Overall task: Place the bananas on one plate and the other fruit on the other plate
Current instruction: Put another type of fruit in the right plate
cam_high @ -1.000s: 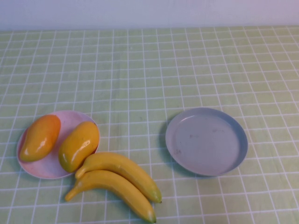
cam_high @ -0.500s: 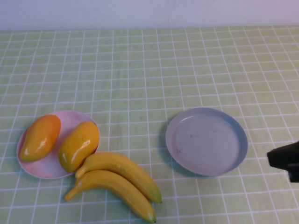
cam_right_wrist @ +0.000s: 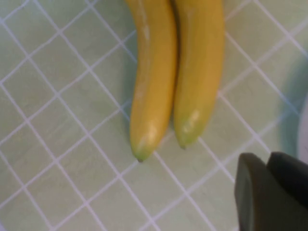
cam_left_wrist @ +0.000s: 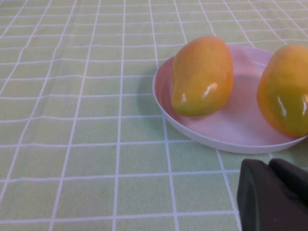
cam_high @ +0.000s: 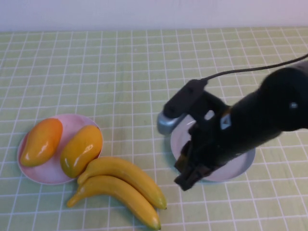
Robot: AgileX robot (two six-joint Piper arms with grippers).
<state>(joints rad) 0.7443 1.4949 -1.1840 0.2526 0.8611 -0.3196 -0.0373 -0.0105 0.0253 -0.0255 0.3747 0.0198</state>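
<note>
Green checked cloth covers your tabletop (cam_high: pixel 144 72), with a pale wall behind it. Your right hand (cam_high: pixel 190 177) hangs over the near-left edge of the grey-blue plate (cam_high: pixel 240 163), its arm hiding most of that plate; whether its fingers are apart or together cannot be told. Your left hand (cam_left_wrist: pixel 272 197) sits low beside the pink-lilac plate (cam_high: pixel 67 125), and its fingers are shut on nothing. Both mango-like fruits (cam_high: pixel 81 150) lie on the pink-lilac plate, at nine o'clock from the grey-blue one. The two bananas (cam_high: pixel 122 185) lie side by side, touching, on the cloth at about five o'clock from the pink-lilac plate, near the right hand.
</note>
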